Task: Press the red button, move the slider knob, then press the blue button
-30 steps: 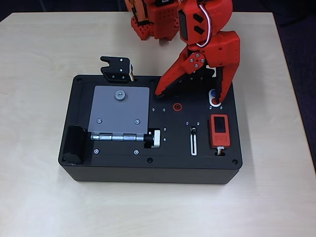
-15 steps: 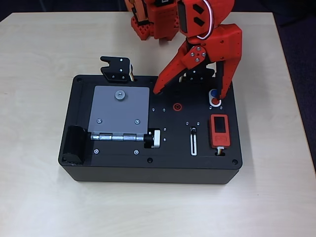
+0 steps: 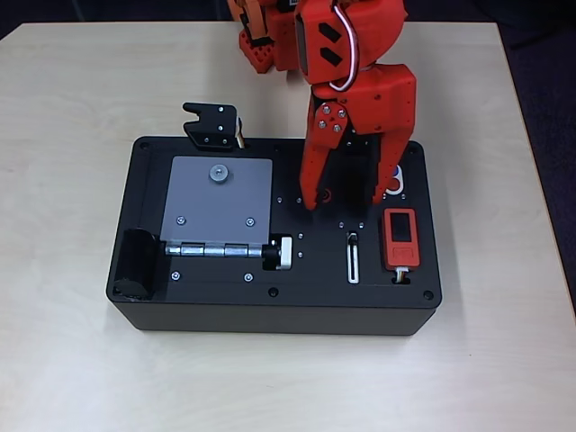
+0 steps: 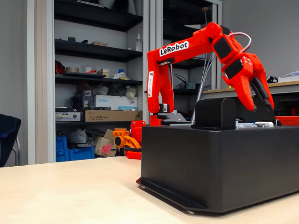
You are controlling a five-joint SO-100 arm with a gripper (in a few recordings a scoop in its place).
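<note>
Clearly "LeRobot" on orange arm (image 4: pixel 187 51)

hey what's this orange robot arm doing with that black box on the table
The orange arm is working over a black control box on a wooden table. Its gripper, jaws open, is poised above the panel just above the slider knob at the top of its white-rimmed slot. The red button and blue button sit to the right in the overhead view, partly hidden behind one finger. In the fixed view the gripper appears clear of the panel, touching nothing.
</note>
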